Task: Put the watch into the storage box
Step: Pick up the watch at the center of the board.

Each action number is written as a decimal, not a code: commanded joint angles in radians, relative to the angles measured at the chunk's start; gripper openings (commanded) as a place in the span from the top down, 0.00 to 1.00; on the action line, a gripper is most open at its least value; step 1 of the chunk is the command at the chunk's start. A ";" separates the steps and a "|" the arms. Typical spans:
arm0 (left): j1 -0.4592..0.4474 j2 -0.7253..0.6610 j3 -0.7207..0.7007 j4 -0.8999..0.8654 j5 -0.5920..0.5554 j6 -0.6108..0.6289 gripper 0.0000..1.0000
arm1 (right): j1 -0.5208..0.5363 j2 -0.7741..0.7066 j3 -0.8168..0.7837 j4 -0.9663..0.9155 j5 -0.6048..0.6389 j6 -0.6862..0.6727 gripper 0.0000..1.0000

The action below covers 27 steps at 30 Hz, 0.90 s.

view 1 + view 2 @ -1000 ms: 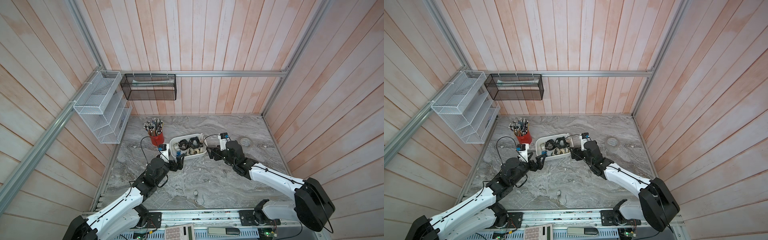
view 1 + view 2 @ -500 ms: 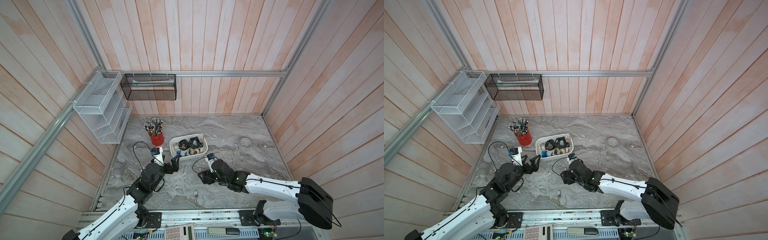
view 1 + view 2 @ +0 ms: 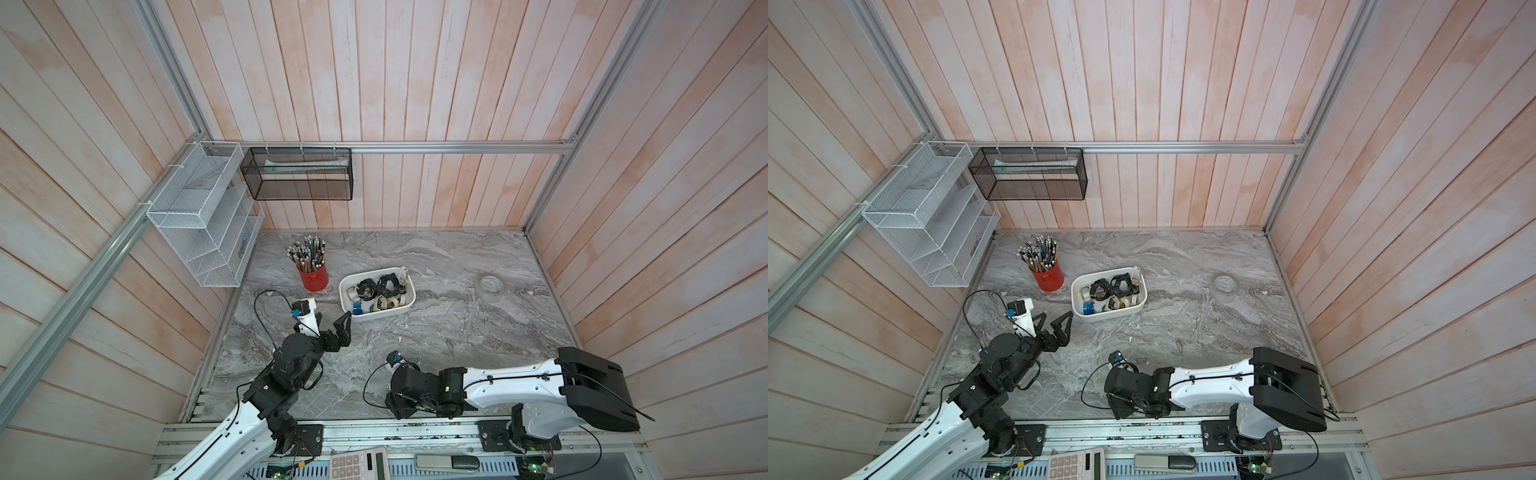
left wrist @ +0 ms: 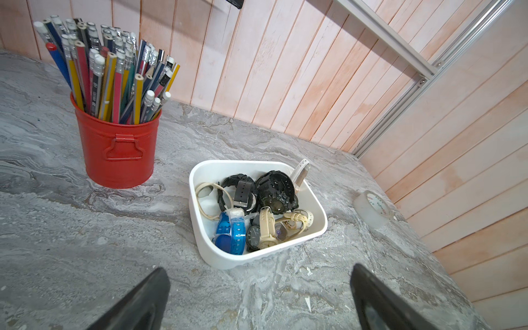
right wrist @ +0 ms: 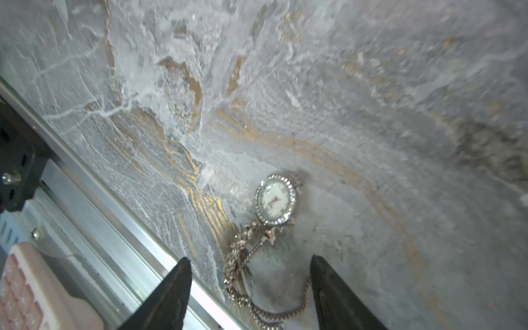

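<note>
Watch (image 5: 275, 200), silver with a stone-set bezel, lies on the desk (image 5: 371, 114) by its front rail, well apart from the box (image 4: 228, 258); in both top views the right arm hides it. Bracelet end is cut off at the frame edge. Right pincer (image 5: 249, 257) is spread, straddling the bracelet; contact unclear. Left pincer (image 4: 258, 266) is spread, empty, near the box. Red cup (image 4: 117, 154) stands beside the box
</note>
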 commanded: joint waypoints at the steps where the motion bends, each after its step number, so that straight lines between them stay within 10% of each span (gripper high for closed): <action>1: 0.007 -0.027 -0.015 -0.036 -0.025 -0.004 0.00 | 0.011 0.038 0.052 -0.054 0.001 0.027 0.37; 27: 0.008 -0.063 -0.008 -0.070 -0.040 0.001 0.01 | -0.047 0.239 0.162 -0.211 0.031 0.024 1.00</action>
